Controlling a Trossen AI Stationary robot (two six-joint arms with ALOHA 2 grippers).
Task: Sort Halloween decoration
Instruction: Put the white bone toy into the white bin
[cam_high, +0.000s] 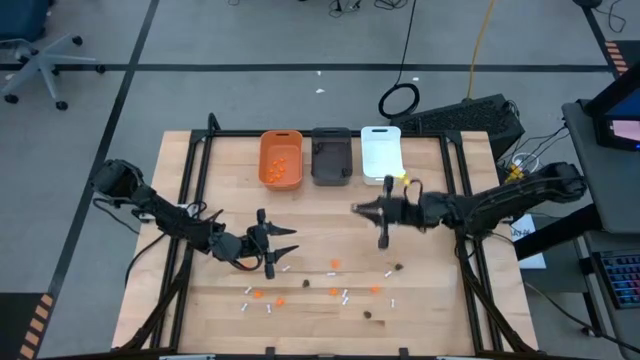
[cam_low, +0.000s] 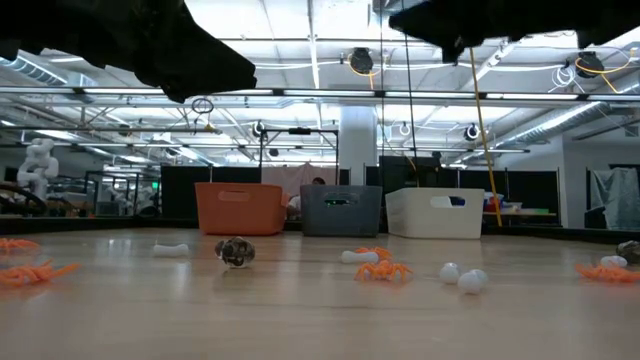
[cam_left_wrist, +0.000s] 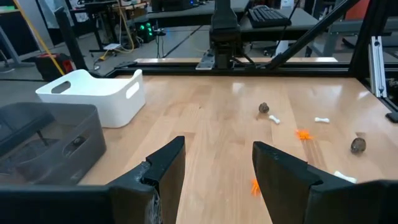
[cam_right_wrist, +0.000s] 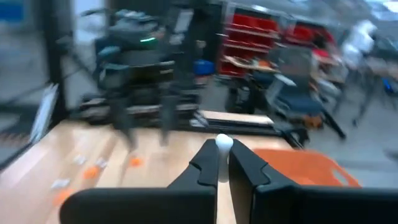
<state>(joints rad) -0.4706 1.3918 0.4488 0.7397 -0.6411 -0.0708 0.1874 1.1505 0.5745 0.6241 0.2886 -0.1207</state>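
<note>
**White stick in R grip, bin drop pending**

Your right gripper (cam_right_wrist: 222, 163) is clamped on a small white stick (cam_right_wrist: 223, 144), hanging just in front of the white bin (cam_high: 381, 153). Next: carry it over that bin, then release. Your left gripper (cam_high: 283, 243) is part open w/ nothing in it, well in front of the orange bin (cam_high: 281, 157). Remaining pieces (cam_high: 335, 265) lie scattered on the table (cam_high: 430, 310), further out from the bins.

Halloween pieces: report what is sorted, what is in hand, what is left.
Done: several orange pieces lie in the orange bin.
In hand: the right gripper, jaws shut, pinches a small white stick near the bins. The left gripper, jaws open, holds nothing.
Left: orange, white and dark pieces lie scattered on the table.
</note>
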